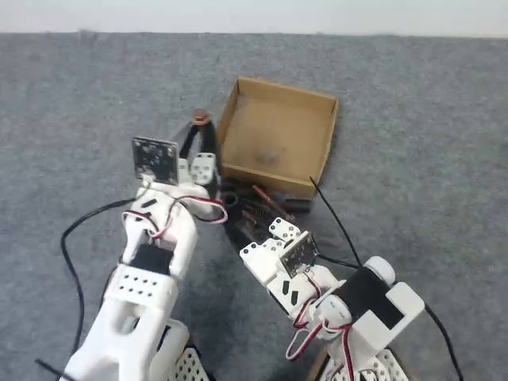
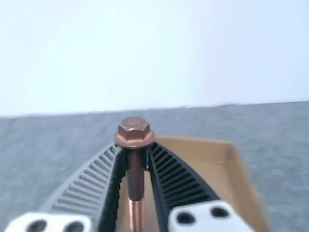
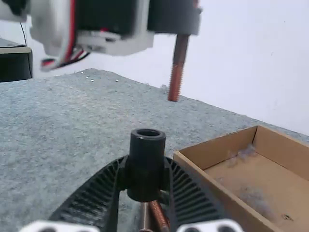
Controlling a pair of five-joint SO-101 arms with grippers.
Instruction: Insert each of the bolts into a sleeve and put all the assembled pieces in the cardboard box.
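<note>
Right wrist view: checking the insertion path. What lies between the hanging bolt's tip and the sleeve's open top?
Nothing: the right wrist view shows a bare gap between the bolt and the sleeve, with grey carpet behind.

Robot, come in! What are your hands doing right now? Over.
Left gripper shut on bolt, head up. Right gripper shut on sleeve, opening up. Bolt apart from sleeve, not in yet. Spare bolt lies below the sleeve.

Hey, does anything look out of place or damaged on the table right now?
Nothing serious. The left gripper holds a bolt upright, head up, and the right gripper holds a sleeve with its bore up. The only oddity is some grey fluff lying on the floor of the box.
</note>
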